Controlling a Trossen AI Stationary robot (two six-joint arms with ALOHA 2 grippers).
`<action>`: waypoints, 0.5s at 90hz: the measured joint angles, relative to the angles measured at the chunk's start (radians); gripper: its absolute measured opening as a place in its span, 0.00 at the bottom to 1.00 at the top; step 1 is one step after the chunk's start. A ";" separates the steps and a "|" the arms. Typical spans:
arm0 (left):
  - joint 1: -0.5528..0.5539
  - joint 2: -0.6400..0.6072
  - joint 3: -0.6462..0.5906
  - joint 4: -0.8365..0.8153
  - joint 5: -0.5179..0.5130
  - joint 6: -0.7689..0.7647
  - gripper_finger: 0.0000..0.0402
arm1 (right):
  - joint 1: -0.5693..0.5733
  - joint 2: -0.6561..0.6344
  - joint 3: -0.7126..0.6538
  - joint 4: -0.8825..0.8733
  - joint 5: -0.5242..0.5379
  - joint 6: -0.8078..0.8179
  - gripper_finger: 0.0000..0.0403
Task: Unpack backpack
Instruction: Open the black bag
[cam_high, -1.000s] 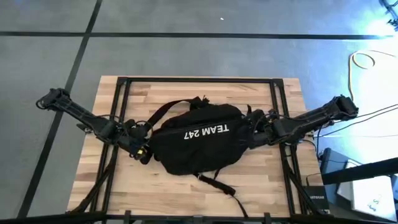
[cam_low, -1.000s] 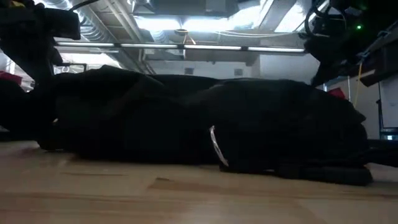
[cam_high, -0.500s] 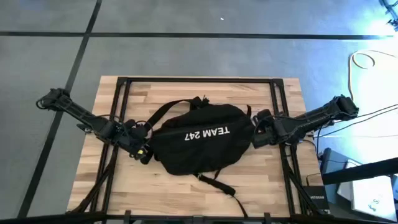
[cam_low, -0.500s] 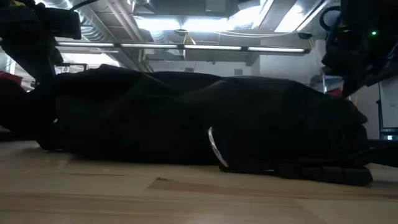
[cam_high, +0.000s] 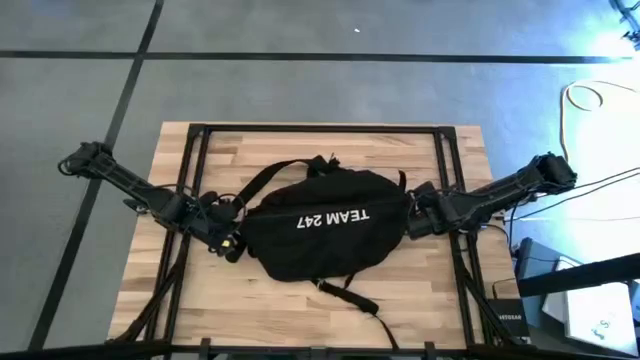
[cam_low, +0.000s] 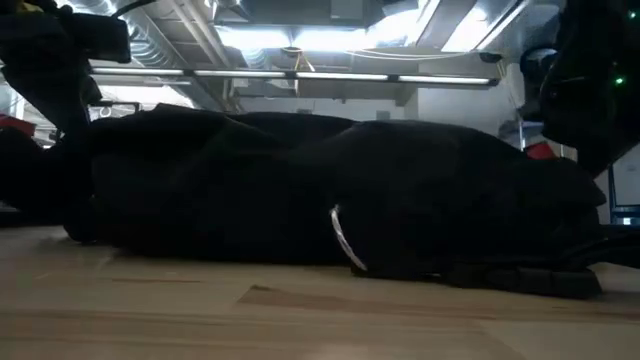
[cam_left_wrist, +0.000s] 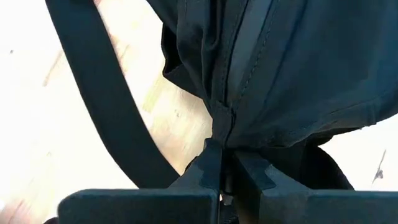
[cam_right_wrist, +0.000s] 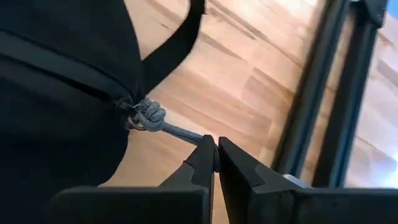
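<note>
Backpack (cam_high: 320, 225): black, soft, lying flat at the middle of the wooden table (cam_high: 420, 295); white "TEAM 247" lettering on the upper face, upside down in the high view; low dark mound across the low view (cam_low: 330, 200).
Straps: one black strap (cam_high: 262, 180) arching off the far left corner; others (cam_high: 350, 292) trailing toward the near table edge.
Zipper: closed line along the bag's edge in both wrist views; grey knotted cord pull (cam_right_wrist: 155, 118) at the right end.
Right gripper (cam_right_wrist: 215, 155): at the backpack's right end, just above the tabletop; fingers pinched tight on the grey cord, which runs taut to the knot.
Left gripper (cam_left_wrist: 225, 177): against the backpack's left end; fingers nearly together, clamped on a fold of black fabric at the seam.
Table frame: black bars (cam_high: 200, 150) running along the left, right and far edges of the wood.
Beyond the table: grey floor (cam_high: 300, 90) with dark tape lines; pale cable loop (cam_high: 590, 100) at the right.
</note>
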 joint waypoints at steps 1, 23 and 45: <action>0.000 0.000 0.000 0.000 0.000 0.000 0.00 | 0.000 0.000 -0.001 0.004 0.000 -0.002 0.00; 0.000 0.000 0.000 0.003 0.000 0.000 0.00 | 0.000 0.000 -0.048 0.072 0.000 -0.043 0.00; 0.000 0.000 0.000 0.028 -0.011 0.010 0.03 | -0.001 0.000 -0.056 0.108 0.023 -0.118 0.00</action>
